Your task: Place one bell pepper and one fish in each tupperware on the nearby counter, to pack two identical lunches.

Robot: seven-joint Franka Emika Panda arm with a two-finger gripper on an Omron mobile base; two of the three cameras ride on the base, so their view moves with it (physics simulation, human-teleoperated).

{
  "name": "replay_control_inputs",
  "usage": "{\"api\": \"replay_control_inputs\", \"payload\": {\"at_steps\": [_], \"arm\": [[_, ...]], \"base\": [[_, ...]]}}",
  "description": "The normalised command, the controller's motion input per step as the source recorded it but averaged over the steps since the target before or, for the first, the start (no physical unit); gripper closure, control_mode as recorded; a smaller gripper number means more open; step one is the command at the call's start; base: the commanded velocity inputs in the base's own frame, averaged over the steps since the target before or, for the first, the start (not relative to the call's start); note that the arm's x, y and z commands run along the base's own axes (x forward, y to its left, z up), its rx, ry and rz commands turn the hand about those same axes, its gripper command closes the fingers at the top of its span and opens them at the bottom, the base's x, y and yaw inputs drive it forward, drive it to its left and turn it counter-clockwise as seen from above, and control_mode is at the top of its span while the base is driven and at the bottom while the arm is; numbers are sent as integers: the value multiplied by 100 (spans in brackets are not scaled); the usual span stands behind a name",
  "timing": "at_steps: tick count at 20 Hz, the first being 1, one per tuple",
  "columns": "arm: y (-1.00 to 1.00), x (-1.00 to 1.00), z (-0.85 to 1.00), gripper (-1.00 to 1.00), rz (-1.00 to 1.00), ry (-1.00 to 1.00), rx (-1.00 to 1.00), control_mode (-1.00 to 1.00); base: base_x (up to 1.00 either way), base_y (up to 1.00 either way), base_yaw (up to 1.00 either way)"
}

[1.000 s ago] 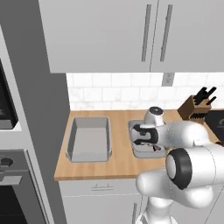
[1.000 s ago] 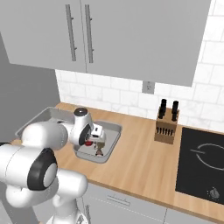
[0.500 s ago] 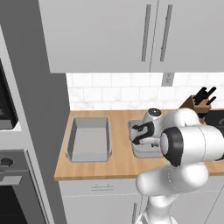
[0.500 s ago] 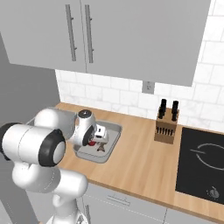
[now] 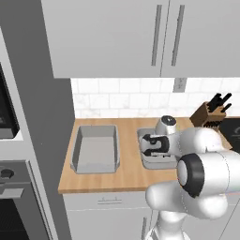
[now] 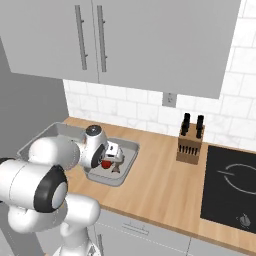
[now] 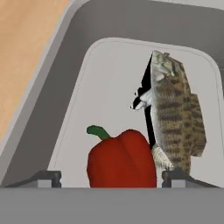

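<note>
Two pale-grey tupperware tubs sit on the wooden counter. The left tupperware holds nothing. My gripper hovers low inside the right tupperware, fingers spread open. In the hand view a red bell pepper with a green stem lies on the tub floor between my fingertips, with a gap on its left side. A brown speckled fish rests just right of the pepper, touching it. From the right base view the pepper shows under the hand.
A knife block stands at the back of the counter, and a black cooktop lies farther right. A tall cabinet column with a microwave and oven borders the counter's left end. Wall cabinets hang overhead.
The hand has stayed over the right tub, edging slightly left, while the arm's elbow swung round toward the camera. Both tubs are where they were.
</note>
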Motion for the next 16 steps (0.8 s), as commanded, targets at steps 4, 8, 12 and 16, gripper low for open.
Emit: {"api": "replay_control_inputs", "payload": {"at_steps": [4, 8, 12, 16], "arm": [[22, -53, 61, -100, 2, -18, 0, -100], [11, -59, 90, -100, 0, -6, 0, -100], [0, -68, 92, -100, 0, -2, 0, -100], [-1, -59, 79, -100, 0, 0, 1, -100]], "base": [[0, 0, 0], [0, 0, 0], [0, 0, 0], [0, 0, 0]]}}
